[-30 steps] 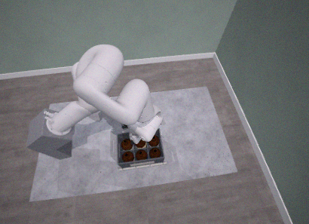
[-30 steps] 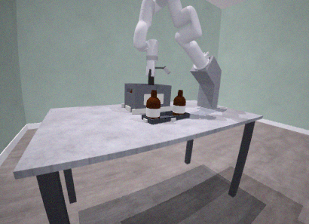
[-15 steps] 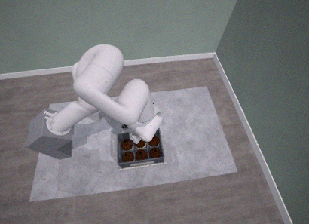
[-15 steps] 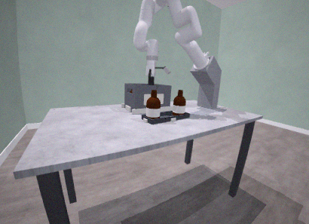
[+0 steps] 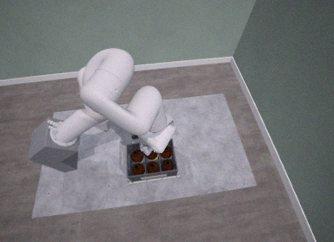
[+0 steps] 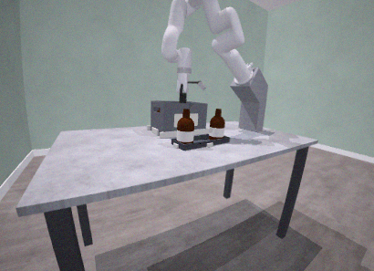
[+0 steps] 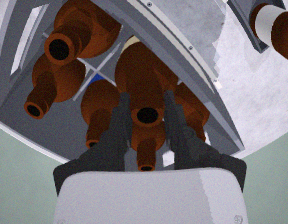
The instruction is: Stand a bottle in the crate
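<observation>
The grey crate [image 5: 148,161] stands on the table and holds several brown bottles; it also shows in the exterior view [image 6: 179,114]. My gripper [image 7: 147,103] is shut on the neck of a brown bottle [image 7: 147,90], which is lowered into a back cell of the crate. In the exterior view my gripper [image 6: 182,96] reaches down into the crate from above. Two brown bottles with white labels [image 6: 185,126] [image 6: 216,124] stand upright on the dark tray [image 6: 199,141] in front of the crate. One tray bottle shows at the wrist view's upper right [image 7: 273,24].
The arm's grey base block [image 6: 252,101] stands at the table's back right. The arm's wrist [image 5: 142,109] hangs over the crate's back edge and hides part of it in the top view.
</observation>
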You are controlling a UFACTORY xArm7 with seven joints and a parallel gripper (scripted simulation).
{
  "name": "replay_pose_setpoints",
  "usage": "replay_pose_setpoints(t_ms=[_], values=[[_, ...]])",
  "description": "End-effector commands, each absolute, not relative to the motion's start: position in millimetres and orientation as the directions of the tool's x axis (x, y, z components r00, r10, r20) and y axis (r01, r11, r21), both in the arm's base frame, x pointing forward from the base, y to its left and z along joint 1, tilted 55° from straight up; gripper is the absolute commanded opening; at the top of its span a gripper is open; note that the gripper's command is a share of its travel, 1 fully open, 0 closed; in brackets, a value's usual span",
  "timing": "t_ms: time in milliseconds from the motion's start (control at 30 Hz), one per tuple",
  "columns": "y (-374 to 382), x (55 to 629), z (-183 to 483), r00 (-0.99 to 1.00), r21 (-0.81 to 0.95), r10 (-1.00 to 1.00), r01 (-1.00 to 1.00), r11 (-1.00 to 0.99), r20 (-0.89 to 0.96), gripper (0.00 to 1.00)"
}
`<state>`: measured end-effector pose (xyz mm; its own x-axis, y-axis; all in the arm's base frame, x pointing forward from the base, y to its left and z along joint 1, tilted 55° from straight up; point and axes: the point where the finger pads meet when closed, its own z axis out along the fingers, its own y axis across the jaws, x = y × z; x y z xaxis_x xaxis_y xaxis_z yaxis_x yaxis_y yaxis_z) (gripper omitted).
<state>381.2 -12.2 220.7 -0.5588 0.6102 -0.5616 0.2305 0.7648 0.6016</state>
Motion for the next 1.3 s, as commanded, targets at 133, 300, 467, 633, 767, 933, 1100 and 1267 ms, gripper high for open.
replay_pose_setpoints(t_ms=[133, 300, 467, 633, 767, 933, 1100, 1267], values=[[-12, 383, 220, -0.558, 0.602, 0.611, 0.23, 0.764, -0.562, 0.0], [-12, 384, 219, -0.558, 0.602, 0.611, 0.23, 0.764, -0.562, 0.0], [-11, 386, 218, -0.558, 0.602, 0.611, 0.23, 0.764, -0.562, 0.0], [-11, 387, 217, -0.558, 0.602, 0.611, 0.23, 0.764, -0.562, 0.0], [-11, 389, 216, -0.558, 0.602, 0.611, 0.23, 0.764, -0.562, 0.0], [-10, 391, 214, -0.558, 0.602, 0.611, 0.23, 0.764, -0.562, 0.0], [-10, 392, 214, -0.558, 0.602, 0.611, 0.23, 0.764, -0.562, 0.0], [-9, 393, 213, -0.558, 0.602, 0.611, 0.23, 0.764, -0.562, 0.0]])
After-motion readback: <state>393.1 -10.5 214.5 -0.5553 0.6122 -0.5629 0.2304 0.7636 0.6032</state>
